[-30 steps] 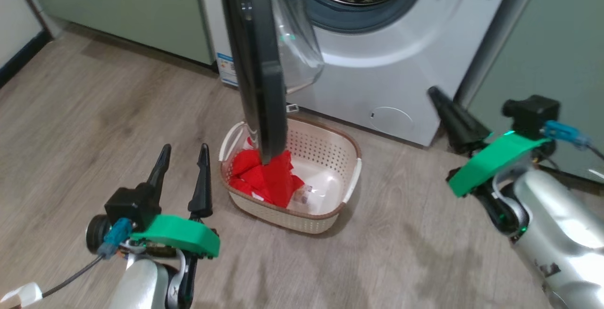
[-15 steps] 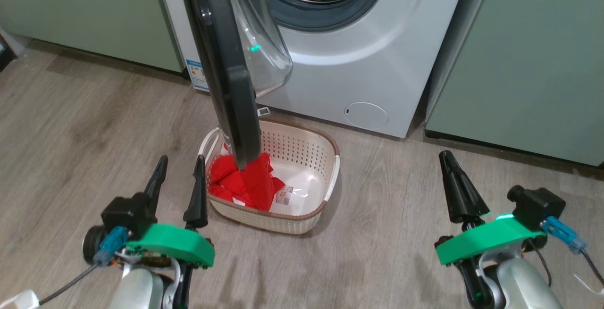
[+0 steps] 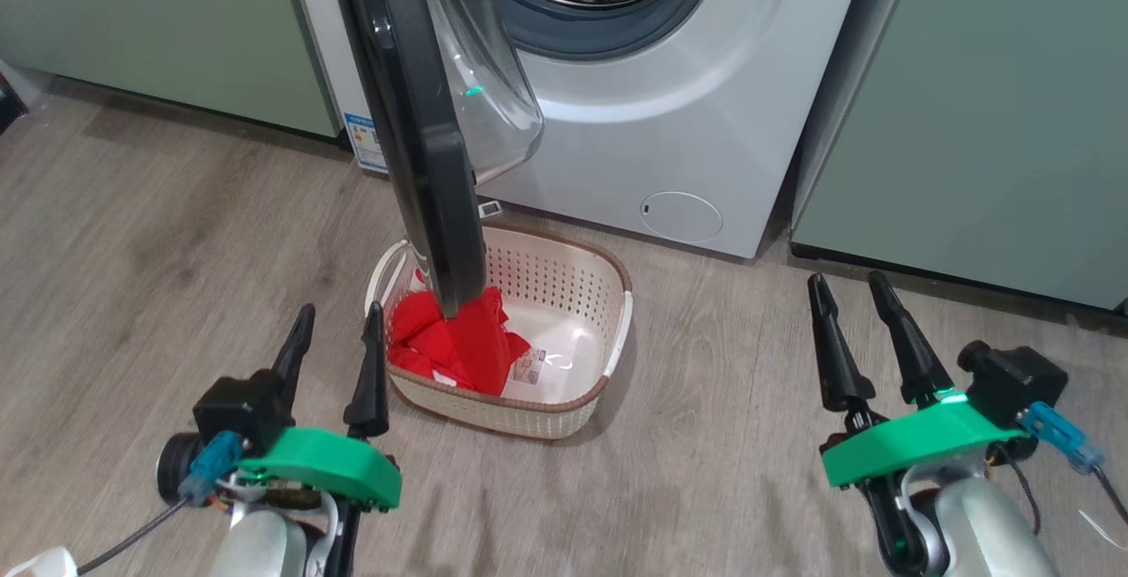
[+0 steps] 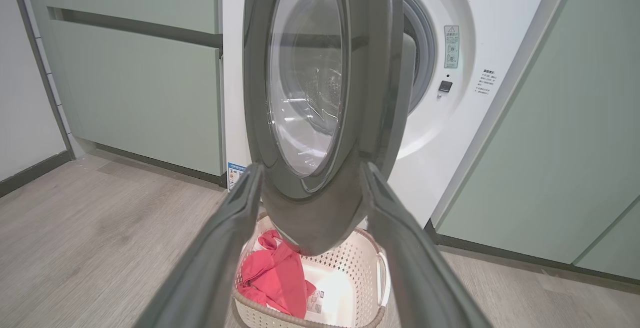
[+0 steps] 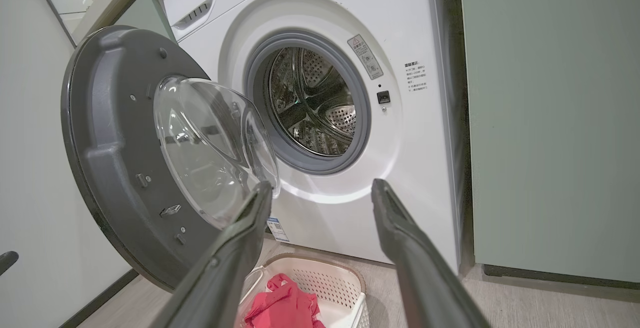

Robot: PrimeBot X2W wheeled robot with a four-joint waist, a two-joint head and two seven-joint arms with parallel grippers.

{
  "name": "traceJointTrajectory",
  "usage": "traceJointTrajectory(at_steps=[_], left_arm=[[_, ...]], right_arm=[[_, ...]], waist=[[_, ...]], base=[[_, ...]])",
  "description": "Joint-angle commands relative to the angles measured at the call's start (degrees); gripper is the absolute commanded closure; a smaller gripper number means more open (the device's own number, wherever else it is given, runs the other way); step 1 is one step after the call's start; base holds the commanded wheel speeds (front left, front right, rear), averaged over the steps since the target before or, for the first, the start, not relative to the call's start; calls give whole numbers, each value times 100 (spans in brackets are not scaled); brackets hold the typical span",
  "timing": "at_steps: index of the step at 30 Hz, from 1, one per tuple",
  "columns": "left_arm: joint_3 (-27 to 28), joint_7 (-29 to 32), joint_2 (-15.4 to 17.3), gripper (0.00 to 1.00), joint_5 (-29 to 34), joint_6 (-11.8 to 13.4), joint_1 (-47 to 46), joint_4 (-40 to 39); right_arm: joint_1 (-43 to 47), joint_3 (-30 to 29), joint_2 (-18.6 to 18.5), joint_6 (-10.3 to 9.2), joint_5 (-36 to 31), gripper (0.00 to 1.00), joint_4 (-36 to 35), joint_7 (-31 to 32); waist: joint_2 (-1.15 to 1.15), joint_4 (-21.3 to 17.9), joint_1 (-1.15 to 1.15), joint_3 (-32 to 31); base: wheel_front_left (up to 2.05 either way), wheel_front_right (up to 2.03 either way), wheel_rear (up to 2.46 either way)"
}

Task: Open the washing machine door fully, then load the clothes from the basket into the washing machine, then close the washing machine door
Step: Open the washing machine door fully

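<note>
Both grippers hover empty over the wood-look floor [image 3: 132,207], fingers spread apart. The left gripper [image 3: 342,311] is near the left side of the cream basket [image 3: 529,418]; the right gripper [image 3: 846,282] is well off to its right. Red clothes [image 3: 458,343] lie in the basket's left half, beneath the washing machine door [image 3: 423,119], which stands open from the white washing machine [image 3: 661,136].
</note>
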Motion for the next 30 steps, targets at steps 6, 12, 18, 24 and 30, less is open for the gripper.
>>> traceJointTrajectory(at_steps=[6, 12, 18, 24, 30], left_arm=[[162, -56, 49, 0, 137, 19, -118, -159], [125, -56, 49, 0, 134, 52, -97, -180], [123, -56, 49, 0, 150, 41, -94, -198], [119, -56, 49, 0, 164, 44, -87, -216], [110, -56, 49, 0, 177, 54, -73, -242]], right_arm=[[-115, 86, 58, 0, -72, 0, -121, -52], [-136, 71, 68, 0, -76, 0, -112, -52], [-136, 61, 73, 0, -60, 0, -119, -52], [-128, 69, 75, 0, 88, 0, -89, -52], [-137, 88, 75, 0, 95, 0, -86, -52]], waist=[[0, -5, 0, -24], [0, 4, 0, -13], [0, 15, 0, -1], [0, 14, 0, -15], [0, 21, 0, -27]], base=[[0, 0, 0], [0, 0, 0], [0, 0, 0], [0, 0, 0], [0, 0, 0]])
